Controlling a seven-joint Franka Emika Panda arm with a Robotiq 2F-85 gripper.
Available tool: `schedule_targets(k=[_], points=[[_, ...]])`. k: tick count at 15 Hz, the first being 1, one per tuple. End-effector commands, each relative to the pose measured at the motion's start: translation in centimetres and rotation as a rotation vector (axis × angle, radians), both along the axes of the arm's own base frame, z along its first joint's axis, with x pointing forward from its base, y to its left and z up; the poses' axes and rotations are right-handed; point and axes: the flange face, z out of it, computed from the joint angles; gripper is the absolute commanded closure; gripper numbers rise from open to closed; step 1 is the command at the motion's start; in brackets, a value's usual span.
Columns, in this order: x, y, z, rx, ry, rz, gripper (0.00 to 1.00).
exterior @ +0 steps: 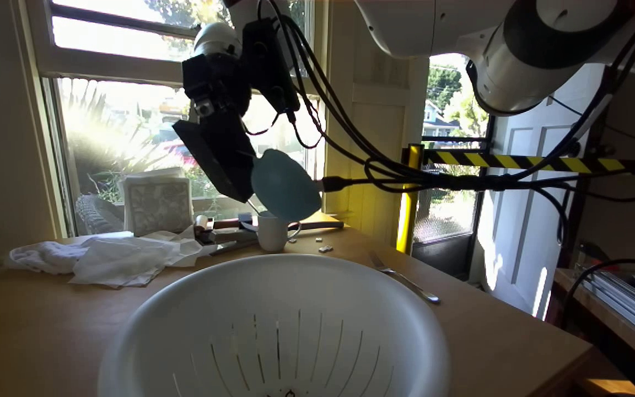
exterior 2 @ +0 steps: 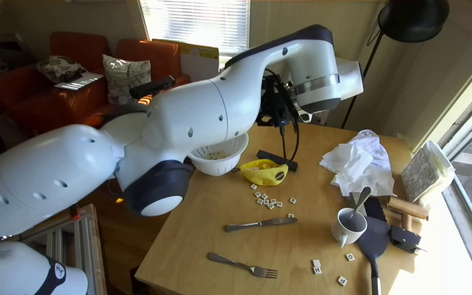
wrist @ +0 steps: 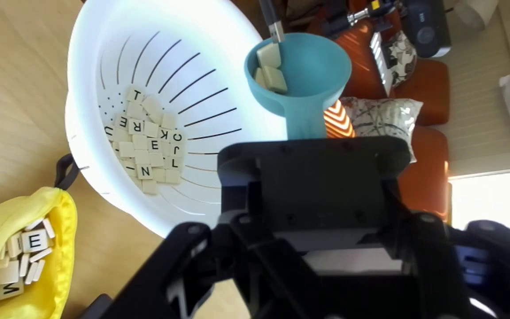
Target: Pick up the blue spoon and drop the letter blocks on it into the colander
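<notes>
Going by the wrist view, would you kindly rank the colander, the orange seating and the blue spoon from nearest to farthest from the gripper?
1. The blue spoon, held in the gripper.
2. The colander, left in the picture.
3. The orange seating, right, in the background.

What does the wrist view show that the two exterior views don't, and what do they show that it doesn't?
Only the wrist view shows the blocks lying in the bowl of the blue spoon. Only the exterior views, both of them, show the white mug and the fork. All share the colander and the wooden table.
</notes>
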Motion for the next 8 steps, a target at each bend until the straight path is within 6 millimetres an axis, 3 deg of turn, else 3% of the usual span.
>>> schedule_targets(k=[1,8], points=[[0.0,-1.4,-0.6,0.118,0.04,-0.034,0.65],[-1.4,-0.5,-3.4,0.261,0.129,0.058,0.65]])
